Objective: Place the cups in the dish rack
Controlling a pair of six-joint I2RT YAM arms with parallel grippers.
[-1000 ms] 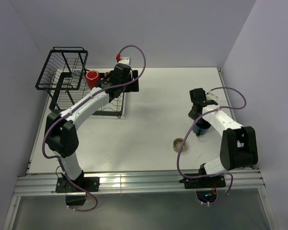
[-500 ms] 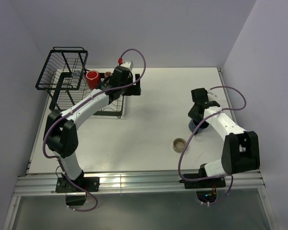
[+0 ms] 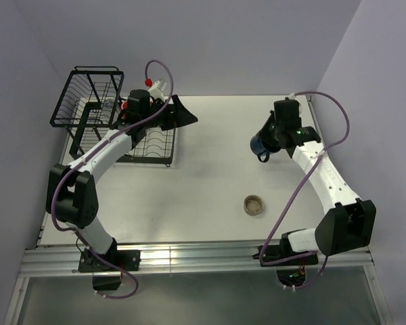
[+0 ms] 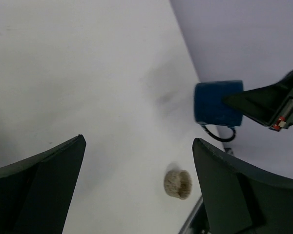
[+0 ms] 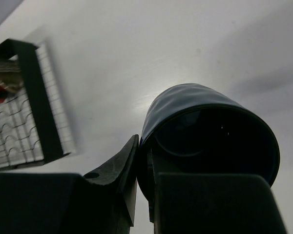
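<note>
A white table (image 3: 210, 169) is sitting between lavender walls (image 3: 223, 40); an aluminium rail (image 3: 203, 261) is running along its near edge; soft shadows are falling across the tabletop.

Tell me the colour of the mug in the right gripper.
The mug is dark blue, clearest in the left wrist view.
</note>
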